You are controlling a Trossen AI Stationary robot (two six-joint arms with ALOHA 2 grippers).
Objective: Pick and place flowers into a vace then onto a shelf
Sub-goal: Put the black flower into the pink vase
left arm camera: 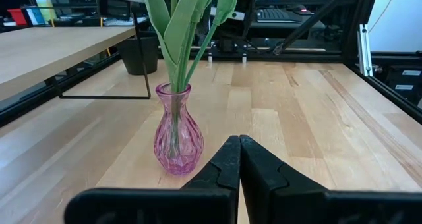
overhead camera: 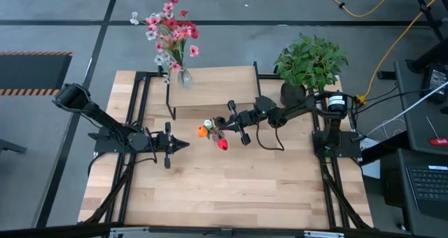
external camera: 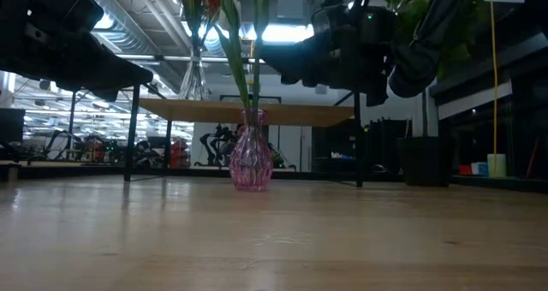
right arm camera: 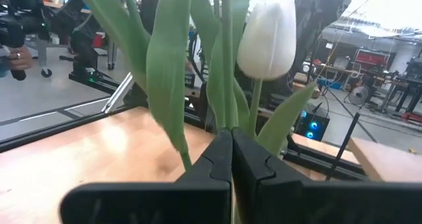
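Over the table's middle, both arms reach inward, left end effector closed, empty, and right end effector closed on tulip stems.

Nothing to read here: no label, brand, number or sign shows legibly on anything in any of the four views right now.
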